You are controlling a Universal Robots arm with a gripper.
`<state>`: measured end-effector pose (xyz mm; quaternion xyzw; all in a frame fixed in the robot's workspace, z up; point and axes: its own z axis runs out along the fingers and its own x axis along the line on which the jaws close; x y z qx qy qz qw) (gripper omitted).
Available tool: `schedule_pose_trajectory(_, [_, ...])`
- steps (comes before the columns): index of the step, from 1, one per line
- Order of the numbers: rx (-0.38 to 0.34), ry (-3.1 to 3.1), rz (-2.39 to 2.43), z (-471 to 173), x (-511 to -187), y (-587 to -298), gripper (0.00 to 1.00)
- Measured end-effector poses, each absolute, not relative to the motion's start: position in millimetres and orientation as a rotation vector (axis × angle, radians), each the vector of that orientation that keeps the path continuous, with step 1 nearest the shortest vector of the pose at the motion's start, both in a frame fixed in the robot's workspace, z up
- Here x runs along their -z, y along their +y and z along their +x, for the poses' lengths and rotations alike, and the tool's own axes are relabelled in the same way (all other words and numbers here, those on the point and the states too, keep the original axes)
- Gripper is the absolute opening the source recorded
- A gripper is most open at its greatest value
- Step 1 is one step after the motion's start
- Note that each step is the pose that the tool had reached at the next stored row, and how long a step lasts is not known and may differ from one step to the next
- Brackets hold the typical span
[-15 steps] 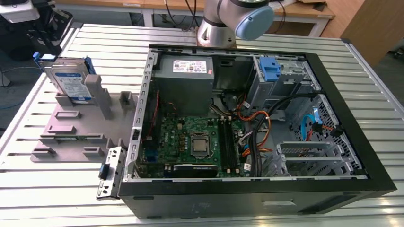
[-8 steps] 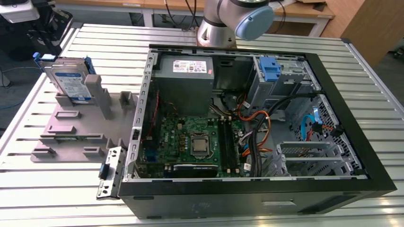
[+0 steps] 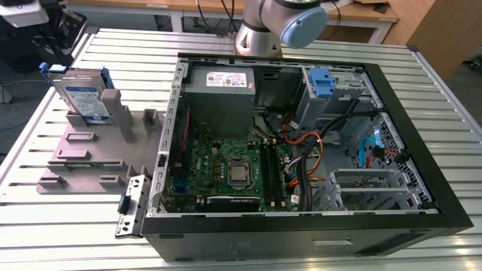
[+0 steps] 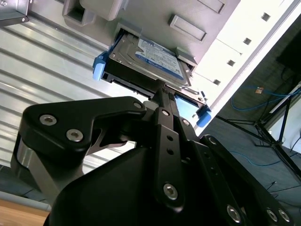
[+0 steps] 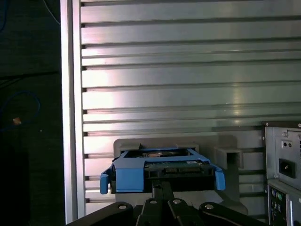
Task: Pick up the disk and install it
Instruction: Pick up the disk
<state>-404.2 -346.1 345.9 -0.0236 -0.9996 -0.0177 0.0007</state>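
Tool [image 4: 162, 92] close to disk [image 3: 81, 96] end edge; grip state I cannot tell | disk stands on edge in grey holder [image 3: 90, 141] on surface [image 3: 60, 226], beside open case [image 3: 301, 223] | long axis near upright, label toward exterior camera | I judge: not lifted, not installed.

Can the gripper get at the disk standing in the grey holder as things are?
Probably yes: in the first wrist view the gripper sits right at the exposed edge of the disk, which sticks out of the grey holder, with nothing between them.
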Motion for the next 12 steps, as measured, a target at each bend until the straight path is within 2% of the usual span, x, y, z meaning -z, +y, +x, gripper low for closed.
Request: schedule_pose_trajectory(12, [0.056, -3.139, -0.065, -404.2, -345.9, -346.1, 0.11])
